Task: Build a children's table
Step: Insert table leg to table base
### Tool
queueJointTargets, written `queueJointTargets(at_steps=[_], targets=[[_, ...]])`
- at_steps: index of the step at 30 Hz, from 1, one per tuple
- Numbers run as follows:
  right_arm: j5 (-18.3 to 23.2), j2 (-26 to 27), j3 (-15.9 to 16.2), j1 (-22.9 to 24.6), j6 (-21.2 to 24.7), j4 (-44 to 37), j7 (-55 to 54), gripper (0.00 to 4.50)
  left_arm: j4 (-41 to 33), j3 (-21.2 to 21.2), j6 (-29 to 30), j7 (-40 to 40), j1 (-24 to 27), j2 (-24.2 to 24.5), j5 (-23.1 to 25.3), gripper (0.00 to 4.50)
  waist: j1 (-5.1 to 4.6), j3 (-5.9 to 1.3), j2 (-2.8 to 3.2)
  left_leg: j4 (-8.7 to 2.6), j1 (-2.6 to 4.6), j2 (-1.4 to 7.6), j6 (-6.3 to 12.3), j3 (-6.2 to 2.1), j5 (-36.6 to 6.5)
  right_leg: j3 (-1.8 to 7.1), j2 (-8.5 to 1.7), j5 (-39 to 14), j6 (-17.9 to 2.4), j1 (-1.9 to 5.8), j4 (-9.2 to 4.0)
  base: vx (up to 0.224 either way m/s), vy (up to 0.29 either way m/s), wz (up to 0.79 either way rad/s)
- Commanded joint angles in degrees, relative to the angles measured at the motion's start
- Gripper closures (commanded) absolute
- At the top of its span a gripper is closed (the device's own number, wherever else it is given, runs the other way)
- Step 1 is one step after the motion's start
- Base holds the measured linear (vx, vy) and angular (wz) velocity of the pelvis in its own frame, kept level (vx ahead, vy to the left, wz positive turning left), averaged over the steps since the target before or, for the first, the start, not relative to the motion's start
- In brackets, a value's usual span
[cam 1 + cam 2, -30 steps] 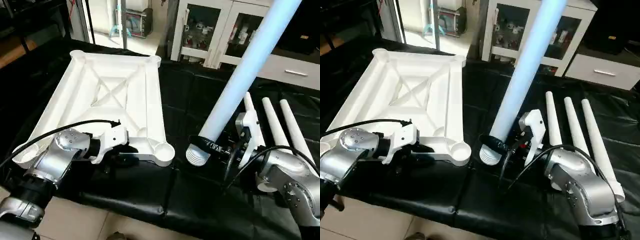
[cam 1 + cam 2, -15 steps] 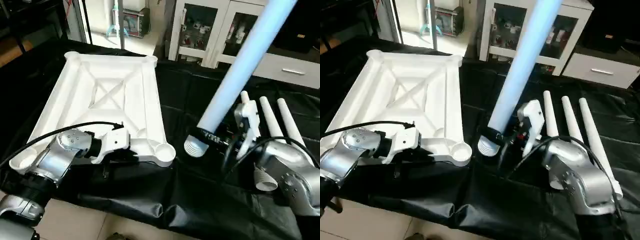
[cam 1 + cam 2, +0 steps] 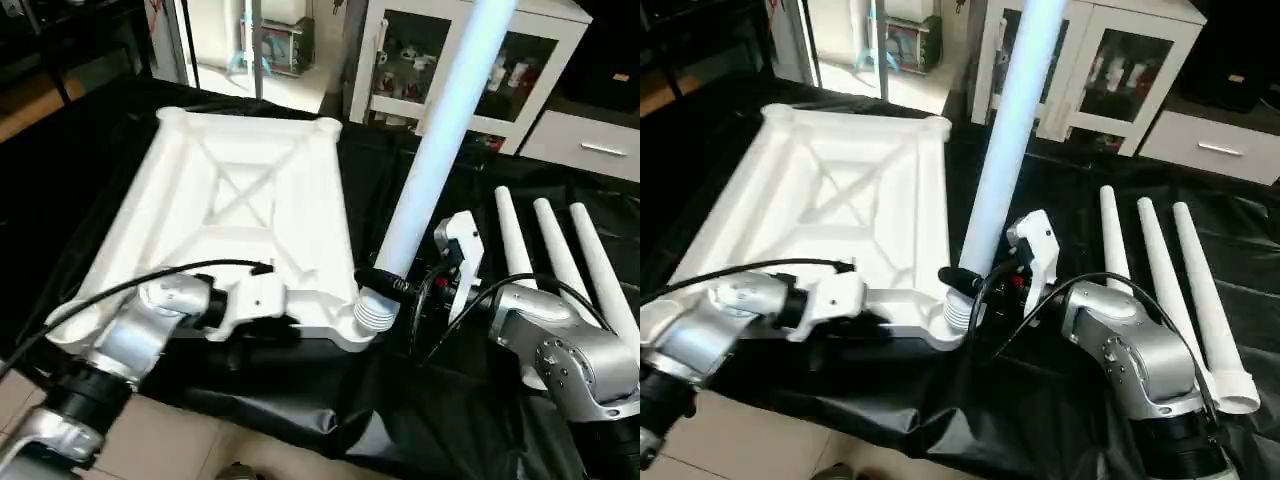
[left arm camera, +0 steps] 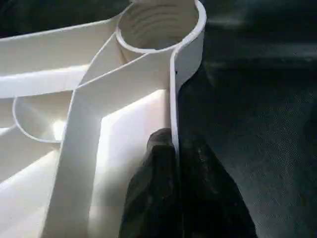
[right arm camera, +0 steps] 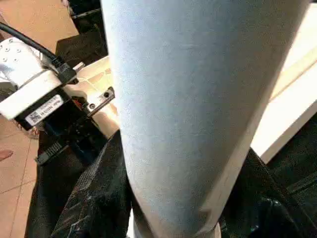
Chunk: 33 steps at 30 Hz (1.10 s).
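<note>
The children's table top lies upside down on black cloth, its X ribs facing up. My left gripper is shut on the thin rim wall of its near edge, one black finger on each side, just short of the round corner socket. My right gripper is shut on a long white leg that stands steeply, leaning to the right. Its ribbed lower end sits at the top's near right corner socket; whether it is inside, I cannot tell. Three more legs lie side by side on the right.
Black cloth covers the work surface and hangs in folds over its near edge, with tiled floor below. A white cabinet with glass doors stands behind. My left gripper's white body is close beside the held leg.
My left gripper has shut on the top's near rim. My right arm has carried the leg leftward and more upright, bringing its ribbed end to the corner socket. The camera has shifted too.
</note>
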Motion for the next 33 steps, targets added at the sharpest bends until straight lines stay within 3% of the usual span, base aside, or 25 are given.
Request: queueJointTargets(at_steps=[1, 5, 7, 8, 17, 23, 33], targets=[[0.20, -0.42, -1.03, -0.80, 0.70, -1.00, -0.34, 2.62, -1.71, 0.78, 1.30, 1.31, 0.27, -2.43, -3.85, 3.87, -0.16, -3.18, -0.23, -4.47, 1.26, 3.43, -0.78, -0.97, -8.81, 2.07, -4.90, -3.32, -11.73, 1.20, -4.37, 0.000, 0.000, 0.00], [0.54, -0.68, -1.26, -0.71, 0.70, -1.30, -0.31, 2.62, -2.80, 1.65, 2.24, 1.23, 0.50, -1.71, -4.24, 3.53, -0.42, -3.39, -0.21, -4.52, 1.15, 3.34, -1.18, -1.10, -7.43, 1.92, -4.46, 0.82, -11.58, 1.20, -4.01, 0.000, 0.000, 0.00], [0.63, -0.81, -1.49, -0.63, 0.76, -1.51, -0.18, 2.62, -2.31, 1.89, 0.91, 1.06, 0.42, -0.83, -3.19, 3.28, -0.64, -3.42, -0.55, -4.38, 1.02, 3.19, -0.62, -1.07, -6.91, 1.95, -4.48, 2.25, -11.47, 1.42, -4.01, 0.000, 0.000, 0.00], [0.51, -0.73, -1.52, -0.58, 0.73, -1.57, -0.24, 2.62, -2.11, 1.98, 0.56, 0.68, 0.55, -0.42, -2.84, 3.19, -0.75, -3.46, -0.20, -4.37, 1.05, 3.20, -0.62, -1.09, -6.81, 1.97, -4.44, 2.69, -11.49, 1.39, -3.99, 0.000, 0.000, 0.00], [0.46, -1.07, -2.21, -0.58, 0.37, -1.29, -0.20, 2.62, -1.59, 0.67, 1.25, -0.42, 0.63, 1.92, -1.94, 3.19, -0.80, -3.33, 0.09, -4.55, 1.35, 3.32, -1.68, -1.09, -8.91, 1.93, -4.35, 1.25, -11.90, 1.18, -4.05, 0.000, 0.000, 0.00], [0.20, -0.98, -2.40, -0.91, -0.05, -0.88, -0.42, 2.62, -1.55, -0.91, 2.16, -0.83, 0.63, 2.30, -0.38, 3.19, -0.58, -3.41, 0.08, -4.47, 1.29, 3.29, -1.76, -1.06, -7.97, 1.95, -4.37, 3.25, -12.13, 1.29, -3.88, 0.000, 0.000, 0.00], [-0.13, -0.02, -1.92, -0.72, -0.28, -0.71, -0.91, 2.62, 1.28, -1.91, 0.73, 1.67, 0.00, 0.48, 1.61, 3.19, -0.40, -3.22, 0.13, -4.72, 1.45, 3.39, -2.42, -1.12, -10.76, 2.03, -4.56, -1.09, -11.62, 1.11, -4.36, 0.000, 0.000, 0.00]])
